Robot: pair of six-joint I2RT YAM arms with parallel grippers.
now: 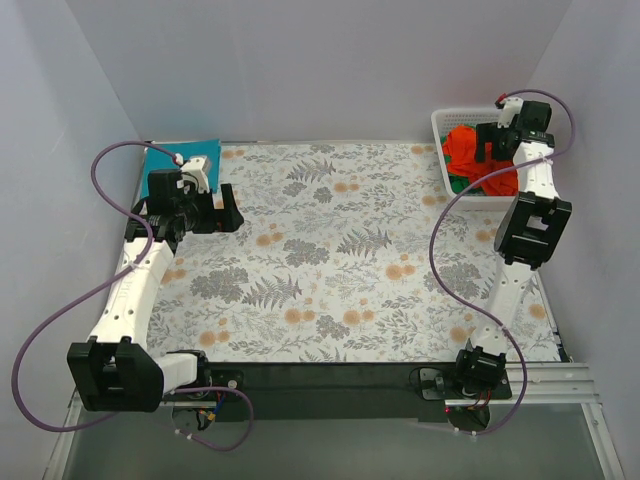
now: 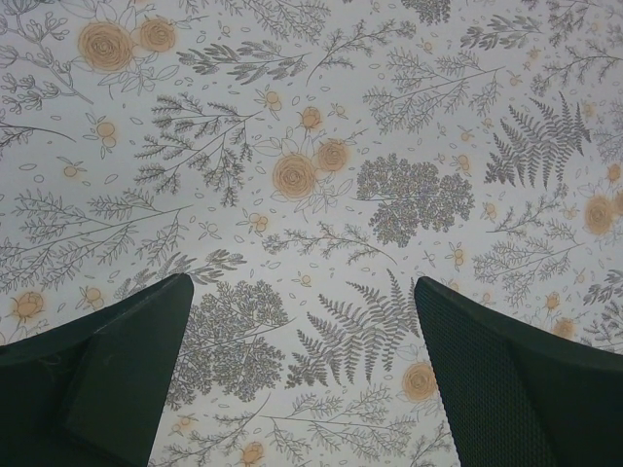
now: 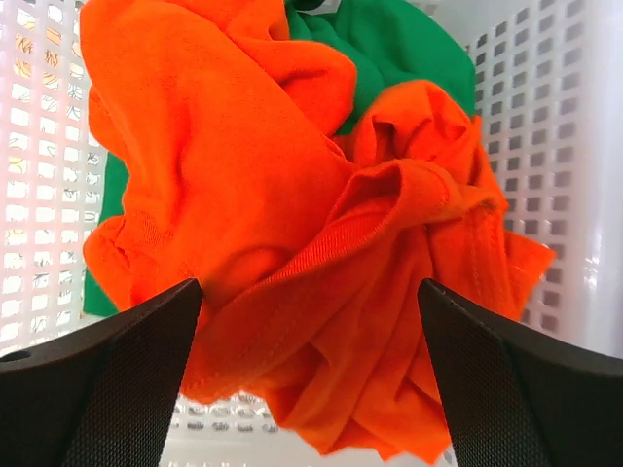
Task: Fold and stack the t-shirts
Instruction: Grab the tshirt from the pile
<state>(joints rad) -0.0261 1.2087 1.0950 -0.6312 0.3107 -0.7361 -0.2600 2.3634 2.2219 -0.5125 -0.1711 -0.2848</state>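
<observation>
Item: orange-red t-shirt [image 3: 243, 175], crumpled on top of the green t-shirt [image 3: 399, 49] in the white basket [image 3: 555, 146]. Soft, light and limp, so it will probably drag its neighbour. Best pinched at a raised fold. My right end effector [image 3: 310, 287] hangs above it, wide open and empty. My left end effector [image 2: 302, 284] is likewise open and empty, over the floral cloth [image 2: 292, 97].

Whole workspace is taken in from high behind the near edge by the top view. Floral cloth [image 2: 311, 97] is looked down on up close from the left wrist, orange-red t-shirt [image 3: 243, 195] in the white lattice basket [image 3: 545, 146] from the right; both spots are also caught from the top.
</observation>
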